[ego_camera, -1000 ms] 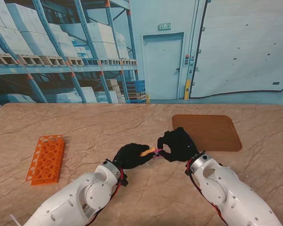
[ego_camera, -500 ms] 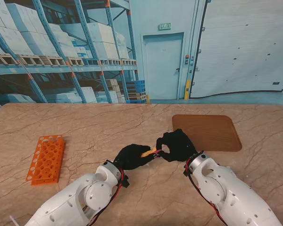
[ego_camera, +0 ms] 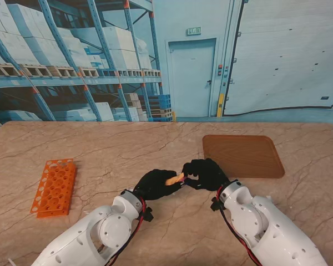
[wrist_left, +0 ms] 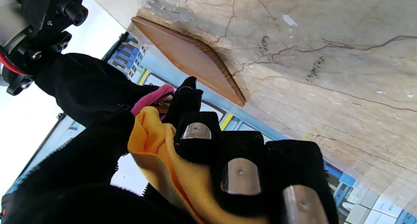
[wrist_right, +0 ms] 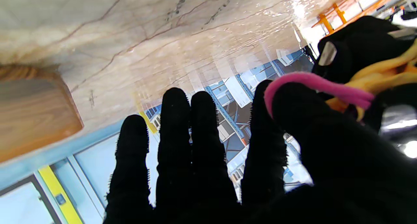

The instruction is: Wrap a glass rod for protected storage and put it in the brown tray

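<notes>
My left hand [ego_camera: 154, 184] is shut on a rolled orange cloth [ego_camera: 171, 179], held above the table's middle. No glass rod shows; the cloth hides whatever it wraps. In the left wrist view the cloth [wrist_left: 156, 152] bulges between thumb and fingers [wrist_left: 241, 175]. My right hand [ego_camera: 204, 173] meets the bundle's end from the right. A pink band [wrist_right: 312, 87] is looped over its thumb and stretches toward the cloth [wrist_right: 384, 74]; its other fingers [wrist_right: 182, 152] are spread. The band [wrist_left: 151, 98] also shows in the left wrist view. The brown tray [ego_camera: 243, 155] lies flat, farther off to the right.
An orange tube rack [ego_camera: 54, 187] stands upright at the left of the marble table. The tray's corner [wrist_left: 192, 59] shows beyond both hands, and the tray edge [wrist_right: 32, 110] shows in the right wrist view. A warehouse backdrop stands behind the table's far edge.
My right hand has shifted a little to the left and nearer to me, closing in on the bundle's end. The left hand and cloth have barely moved.
</notes>
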